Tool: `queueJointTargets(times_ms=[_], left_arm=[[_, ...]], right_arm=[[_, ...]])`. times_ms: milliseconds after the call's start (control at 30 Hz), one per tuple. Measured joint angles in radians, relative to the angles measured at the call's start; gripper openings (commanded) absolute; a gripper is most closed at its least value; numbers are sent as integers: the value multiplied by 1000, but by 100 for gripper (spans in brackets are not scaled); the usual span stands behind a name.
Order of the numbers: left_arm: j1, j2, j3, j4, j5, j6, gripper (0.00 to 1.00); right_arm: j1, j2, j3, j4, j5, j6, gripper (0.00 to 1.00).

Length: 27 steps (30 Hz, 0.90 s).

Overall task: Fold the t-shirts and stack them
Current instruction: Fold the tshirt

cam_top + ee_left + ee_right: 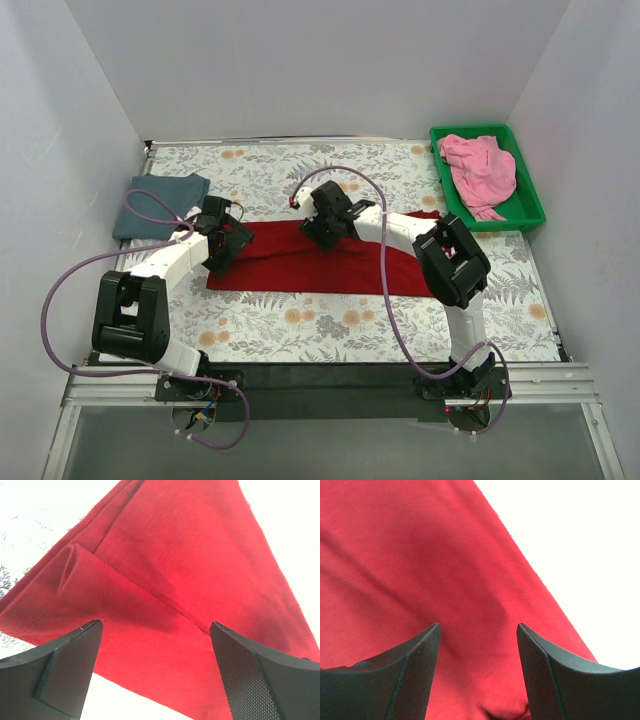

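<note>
We find the task roughly one third done. The slate blue-grey t-shirt (160, 206) lies folded into a compact rectangle near the far left corner of the worktop (330, 330), with nothing stacked on it yet. The dark red t-shirt (330, 265) is spread as a long band across the middle of the worktop, running left to right. The left wrist view shows one flap already laid over, but we cannot say with confidence how many folds it has taken. Both arms work over this garment. The left gripper (156, 625) hangs above its left end with jaws apart and nothing held. The right gripper (479, 626) hangs over the far edge near the middle, only partly open and empty. We judge that the red shirt still needs its crosswise folds and placing on the blue-grey one. The green bin (530, 205) sits at the far right corner and holds the pink t-shirt (480, 170), crumpled and unfolded. It is the only item in the bin and remains to be taken out, folded and stacked.
</note>
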Motion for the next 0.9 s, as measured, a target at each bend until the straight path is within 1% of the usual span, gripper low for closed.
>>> queueJointTargets(times_ms=[233, 400, 500, 600, 700, 800, 900], left_arm=[[0, 24, 60, 0, -17, 6, 82], [0, 80, 97, 3, -39, 11, 81], [0, 130, 120, 8, -56, 15, 80], [0, 187, 148, 12, -81, 22, 79], [1, 230, 175, 13, -113, 32, 79], [13, 246, 187, 12, -126, 42, 79], [41, 246, 187, 12, -126, 54, 79]], right_arm=[[-60, 29, 6, 3, -31, 84, 57], [-64, 24, 6, 0, -31, 106, 57], [-68, -5, -3, 0, -31, 116, 57], [-91, -96, -49, -6, -34, 138, 57], [-156, -204, -97, -5, -39, 171, 56], [-270, -306, -159, -1, -41, 217, 53], [-382, -352, -212, -2, -47, 268, 50]])
